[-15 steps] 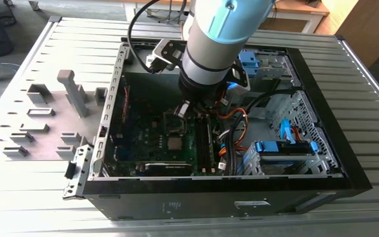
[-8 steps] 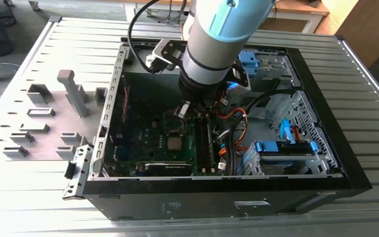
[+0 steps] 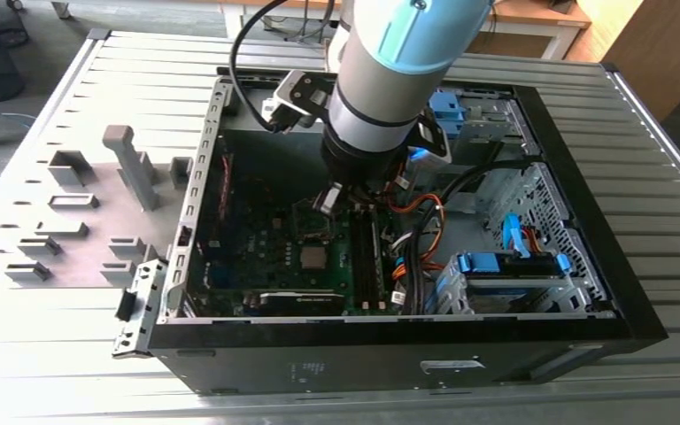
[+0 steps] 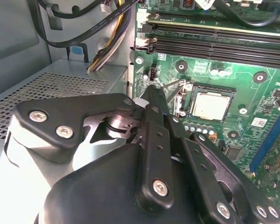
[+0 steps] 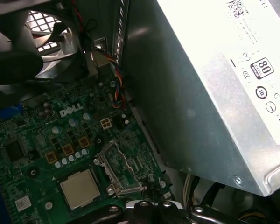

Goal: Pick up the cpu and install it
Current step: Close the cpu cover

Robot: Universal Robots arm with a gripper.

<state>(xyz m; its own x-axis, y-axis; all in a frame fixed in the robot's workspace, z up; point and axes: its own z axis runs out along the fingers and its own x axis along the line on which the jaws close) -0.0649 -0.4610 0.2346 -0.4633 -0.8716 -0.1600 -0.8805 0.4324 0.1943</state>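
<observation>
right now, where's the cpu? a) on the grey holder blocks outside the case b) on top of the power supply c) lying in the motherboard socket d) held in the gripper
c: the cpu lies flat in the socket on the green motherboard, apart from the gripper.

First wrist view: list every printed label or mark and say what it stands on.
Power supply: white label with a square badge and round certification marks; fine print too small to read.
Motherboard: white logo word; small white sticker, too small to read.
cpu: no print readable.
</observation>
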